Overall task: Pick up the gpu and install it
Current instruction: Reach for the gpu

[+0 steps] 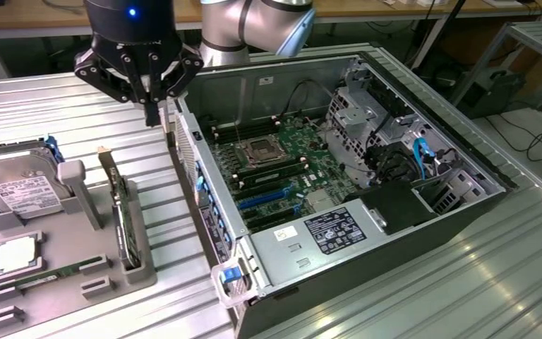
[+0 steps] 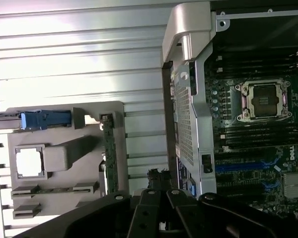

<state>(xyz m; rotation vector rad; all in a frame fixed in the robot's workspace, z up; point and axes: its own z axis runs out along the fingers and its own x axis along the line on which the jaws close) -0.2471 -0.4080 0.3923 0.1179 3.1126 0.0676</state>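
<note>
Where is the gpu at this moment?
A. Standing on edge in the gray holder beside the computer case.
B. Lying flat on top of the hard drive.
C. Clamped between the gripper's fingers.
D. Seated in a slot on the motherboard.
A: the gpu stands on edge in the gray holder, to the exterior view's left of the computer case, while the shut gripper hangs above, apart from it.

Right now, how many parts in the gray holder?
4: hard drive far end, gpu upright along the case side, square chip mid, memory stick near end.
</note>
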